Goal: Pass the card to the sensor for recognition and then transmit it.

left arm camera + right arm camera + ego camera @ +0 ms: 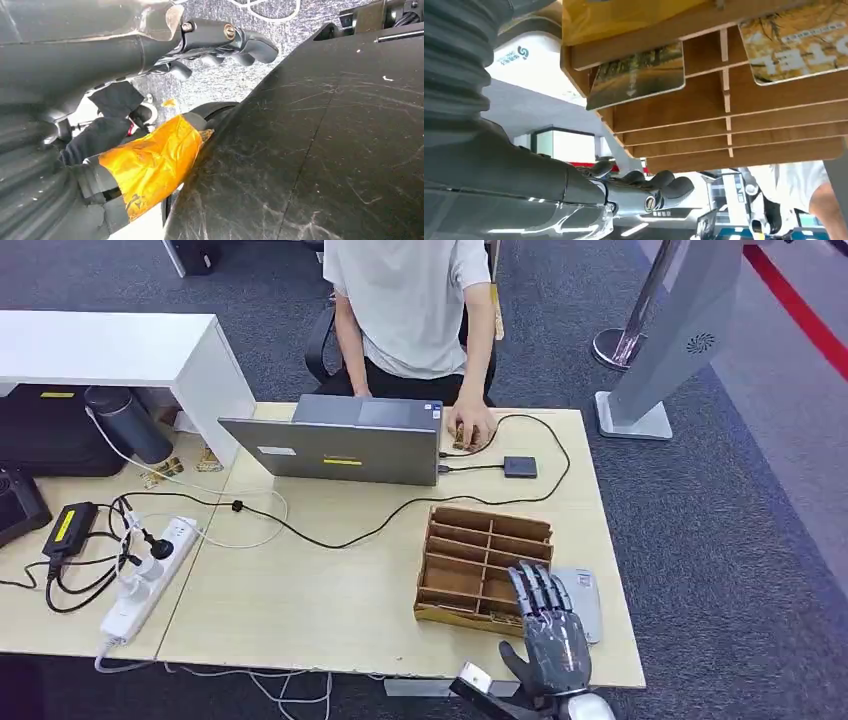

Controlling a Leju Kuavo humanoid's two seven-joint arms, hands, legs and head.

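Observation:
A wooden slotted card holder [484, 562] stands on the table's right side. Cards stand in its slots: one with a path picture [636, 75] and one yellowish with large print [794, 45]. A flat grey sensor pad [583, 602] lies against the holder's right side. My right hand [545, 632] hovers over the holder's near right corner, fingers spread and holding nothing; its fingers [644, 181] are just outside the holder [724, 125] in the right wrist view. My left hand [220, 42] hangs beside my body with its fingers loosely extended and nothing in them.
A grey laptop [335, 445] stands at the table's far side, and a person sits behind it with a hand [470, 427] on the table. A small black box [520, 467] on a cable lies right of the laptop. A power strip [148, 580] and cables lie at the left.

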